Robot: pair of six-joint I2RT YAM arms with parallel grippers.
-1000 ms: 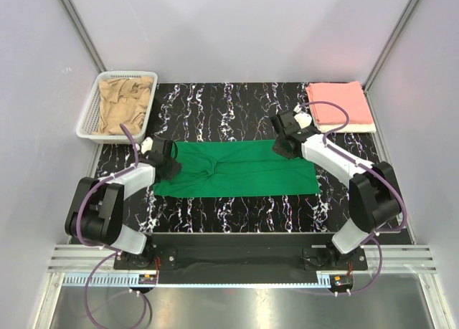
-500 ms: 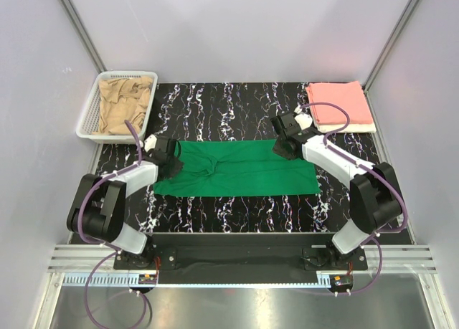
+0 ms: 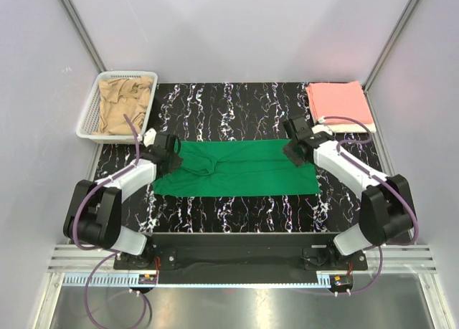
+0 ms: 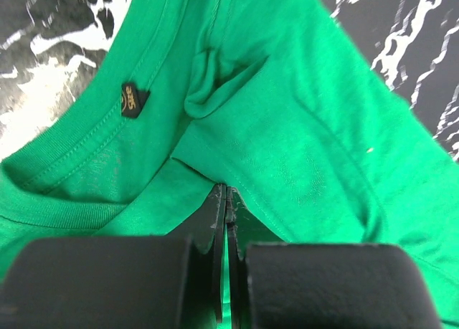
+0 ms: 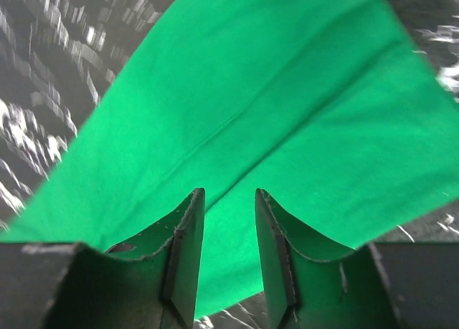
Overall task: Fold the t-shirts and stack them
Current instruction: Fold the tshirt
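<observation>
Top view bright and even, lit softly from overhead; short, faint shadows under both arms. Dull sheen on the metal sheet [image 3: 237, 307] at 6 o'clock. Sharp across the frame, with slight bowing at the corners. Left wrist view crisp on the green t-shirt [image 4: 301, 128], stitching legible; white veins of the surface [image 4: 43, 92] blown out at 10 o'clock; left pincer [image 4: 226, 193] dark and soft at 6 o'clock. Right wrist view streaked with blur at 10 o'clock.

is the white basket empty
No, the white basket holds a crumpled tan t-shirt.
</observation>
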